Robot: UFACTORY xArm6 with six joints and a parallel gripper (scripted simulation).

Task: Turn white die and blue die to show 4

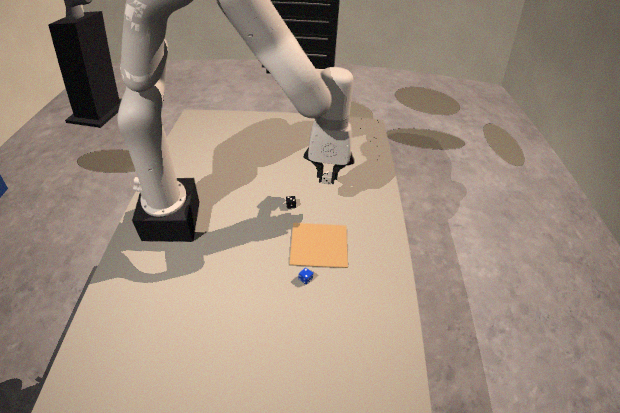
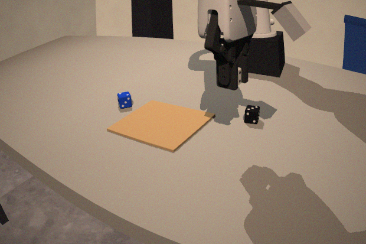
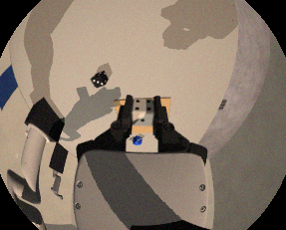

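My gripper (image 1: 327, 179) (image 2: 238, 82) (image 3: 143, 104) is shut on the white die (image 1: 327, 176) (image 2: 239, 75) (image 3: 143, 110) and holds it above the table, behind the mat in the top view. In the wrist view one die face shows four pips and the face below it one pip. The orange mat (image 1: 318, 245) (image 2: 161, 125) lies flat. The blue die (image 1: 305, 275) (image 2: 124, 100) (image 3: 138, 140) lies on the table just off the mat's near edge in the top view; its top seems to show two pips. The black die (image 1: 291, 202) (image 2: 252, 114) (image 3: 100, 79) lies off the mat with several pips on top.
The arm's black base (image 1: 165, 222) (image 2: 266, 54) stands at the left in the top view. The black die is to the left of the held die there, nearer the base. The table's right edge runs beyond the mat. Arm shadows cross the table and one mat corner.
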